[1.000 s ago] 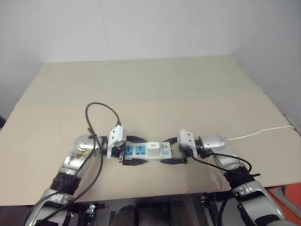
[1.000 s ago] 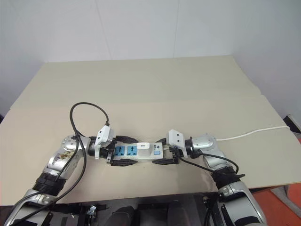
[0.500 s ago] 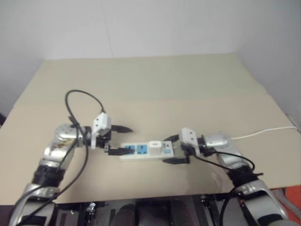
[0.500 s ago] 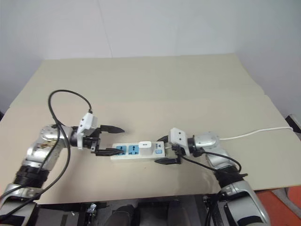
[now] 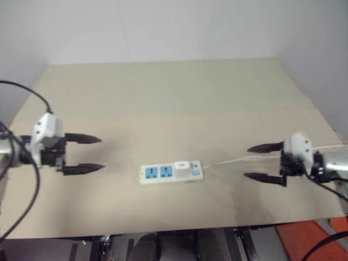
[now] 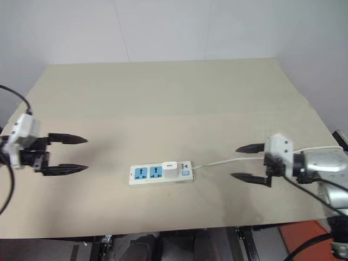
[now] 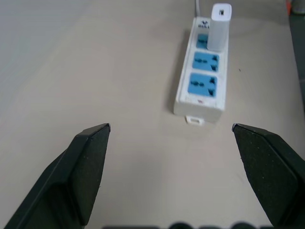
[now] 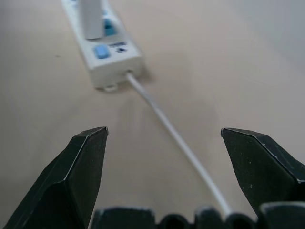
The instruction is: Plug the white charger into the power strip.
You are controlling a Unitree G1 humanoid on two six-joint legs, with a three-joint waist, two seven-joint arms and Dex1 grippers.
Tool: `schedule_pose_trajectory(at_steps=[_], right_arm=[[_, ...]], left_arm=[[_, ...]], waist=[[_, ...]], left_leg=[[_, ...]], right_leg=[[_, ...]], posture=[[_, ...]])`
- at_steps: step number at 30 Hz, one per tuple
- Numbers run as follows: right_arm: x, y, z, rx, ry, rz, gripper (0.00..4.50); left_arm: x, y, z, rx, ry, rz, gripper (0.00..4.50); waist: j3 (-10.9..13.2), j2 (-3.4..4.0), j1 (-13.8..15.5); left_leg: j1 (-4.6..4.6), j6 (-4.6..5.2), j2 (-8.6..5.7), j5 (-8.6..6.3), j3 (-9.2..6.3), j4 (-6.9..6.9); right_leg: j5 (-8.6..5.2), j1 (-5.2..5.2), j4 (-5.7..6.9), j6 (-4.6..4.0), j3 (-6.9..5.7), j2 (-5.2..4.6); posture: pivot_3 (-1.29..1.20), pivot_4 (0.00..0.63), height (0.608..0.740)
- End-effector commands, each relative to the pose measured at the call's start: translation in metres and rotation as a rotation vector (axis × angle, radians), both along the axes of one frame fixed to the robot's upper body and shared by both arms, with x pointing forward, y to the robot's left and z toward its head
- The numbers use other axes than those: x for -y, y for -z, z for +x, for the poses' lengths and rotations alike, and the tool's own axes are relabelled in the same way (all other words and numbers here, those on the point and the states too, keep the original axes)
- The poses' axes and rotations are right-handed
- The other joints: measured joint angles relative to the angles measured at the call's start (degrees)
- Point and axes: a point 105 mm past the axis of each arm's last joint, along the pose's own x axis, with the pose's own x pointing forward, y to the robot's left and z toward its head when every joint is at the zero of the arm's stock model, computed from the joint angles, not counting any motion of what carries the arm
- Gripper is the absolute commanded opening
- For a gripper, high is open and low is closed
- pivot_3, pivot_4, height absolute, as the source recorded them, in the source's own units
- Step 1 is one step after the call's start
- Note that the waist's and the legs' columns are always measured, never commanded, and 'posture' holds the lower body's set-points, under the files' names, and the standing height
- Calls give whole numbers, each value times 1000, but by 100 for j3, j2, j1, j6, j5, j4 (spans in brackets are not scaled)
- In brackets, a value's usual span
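The power strip lies flat near the front middle of the beige table, with two blue socket faces free. The white charger stands upright in the socket nearest the small blue switch; it also appears as the charger on the strip. My left gripper hovers open and empty well left of the strip. Far off to the strip's right, my right gripper is open and empty above the thin white cord.
The cord runs from the strip's end toward the table's right edge. Pale walls stand behind the table. An orange object sits below the table's front right corner.
Both grippers have let go of the strip's ends and drawn apart and upward, left one to the left, right one to the right. The strip with the charger stays in place.
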Motion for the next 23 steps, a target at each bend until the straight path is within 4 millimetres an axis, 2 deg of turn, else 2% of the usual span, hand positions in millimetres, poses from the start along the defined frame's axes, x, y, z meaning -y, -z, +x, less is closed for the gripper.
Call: schedule_pose_trajectory(at_steps=[1,7,16,19,23], right_arm=[[-1,-16,-2,41,5,25,4460],[-4,-15,-2,37,0,22,4460],[-17,-6,-5,27,-20,47,4460],[-26,0,-7,12,-43,76,4460],[-46,13,-2,1,-89,108,4460]], left_arm=[[2,-12,-10,38,13,0,4500],[7,-8,-15,28,6,-8,4500],[16,-8,-8,40,27,-18,4500],[20,-8,-6,40,46,-22,4500],[37,-3,0,33,101,-56,4500]], waist=[[1,1,5],[4,2,38],[4,1,86],[4,1,91],[4,2,95]], left_leg=[[10,1,2,-1,0,-1],[44,8,3,-5,6,0],[47,7,3,-5,9,-1],[46,7,2,-5,10,0],[53,7,1,-5,12,3]], right_leg=[[0,13,-3,0,-1,0],[0,52,-10,1,-1,-4],[0,52,-8,1,-1,-4],[0,52,-8,1,1,-5],[1,57,-3,1,2,-5]], posture=[[0,150,740],[0,150,740],[0,150,740],[0,150,740],[0,150,740]])
